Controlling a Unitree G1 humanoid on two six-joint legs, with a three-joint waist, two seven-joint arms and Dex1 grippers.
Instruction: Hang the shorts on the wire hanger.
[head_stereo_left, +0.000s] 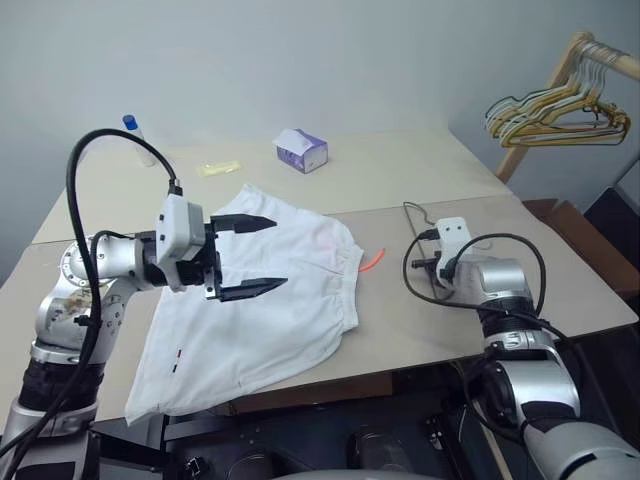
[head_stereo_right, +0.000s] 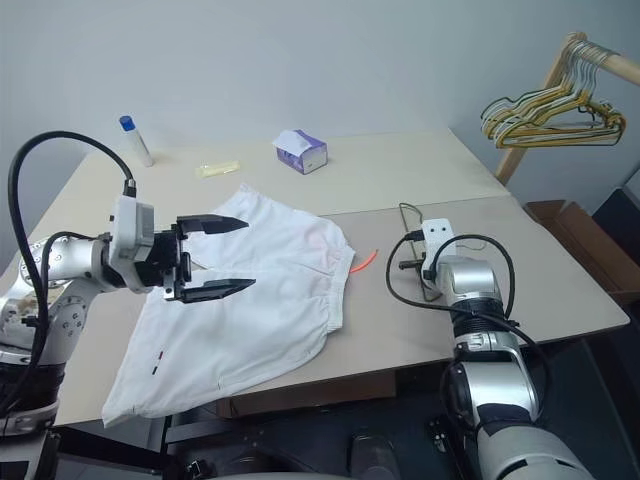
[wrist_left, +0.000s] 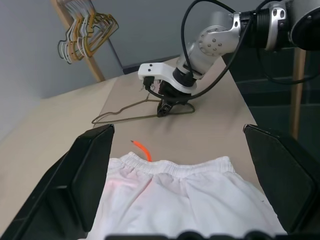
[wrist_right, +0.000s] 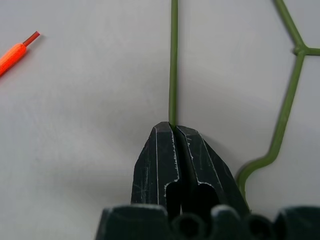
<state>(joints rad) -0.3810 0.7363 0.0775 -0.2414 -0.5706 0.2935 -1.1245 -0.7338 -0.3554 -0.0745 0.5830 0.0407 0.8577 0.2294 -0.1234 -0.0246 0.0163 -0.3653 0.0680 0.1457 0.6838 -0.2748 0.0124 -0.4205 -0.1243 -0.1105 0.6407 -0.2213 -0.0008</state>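
Jaws: right gripper (wrist_right: 173, 128) pinched tight on wire hanger (wrist_right: 173, 60) rod; left gripper (head_stereo_left: 258, 255) spread fully, holding nothing, shorts (head_stereo_left: 250, 320) just below its fingertips.

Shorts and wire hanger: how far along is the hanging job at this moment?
Early stage. Done: the right gripper has shut on the wire hanger, which lies flat on the table. In hand: that grasp; the left gripper hovers open above the shorts. Left: the shorts lie spread out, not gripped, and not yet on the hanger.
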